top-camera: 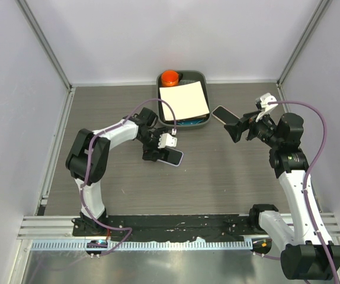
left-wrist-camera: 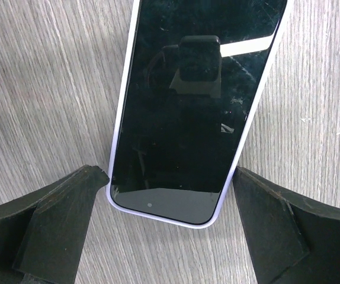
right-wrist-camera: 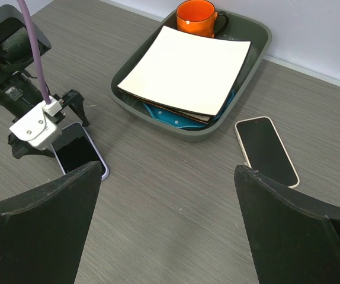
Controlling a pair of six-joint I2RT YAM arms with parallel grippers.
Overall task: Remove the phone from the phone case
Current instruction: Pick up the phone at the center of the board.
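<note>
Phone (left-wrist-camera: 188, 106) lies flat on the table (top-camera: 217, 177), screen up, lavender case rim showing all round. Its near end sits between the fingers of the left claw (left-wrist-camera: 167, 177). Claw spread wide, a fingertip at each lower corner of the case; contact cannot be judged, nothing pinched. In the top view the phone is at 6 o'clock from the tray (top-camera: 207, 89), with the claw over its 9 o'clock end. The left and right wrist views show the fingers flanking the case. The top view shows only a dark wrist covering that end. The right wrist view adds a second phone (right-wrist-camera: 266, 149), cream-edged, screen up, at 3 o'clock from the tray and just beside it. It also shows the plate (right-wrist-camera: 185, 68) and orange cup (right-wrist-camera: 196, 16) in the tray. Left arm: elbow out at 9 o'clock, forearm reaching toward 3 o'clock, wrist tipped down. Right arm: forearm rising toward 12 o'clock, wrist turned toward 10 o'clock. Right claw (right-wrist-camera: 169, 171) spread, holding nothing, raised off the table near the second phone.
</note>
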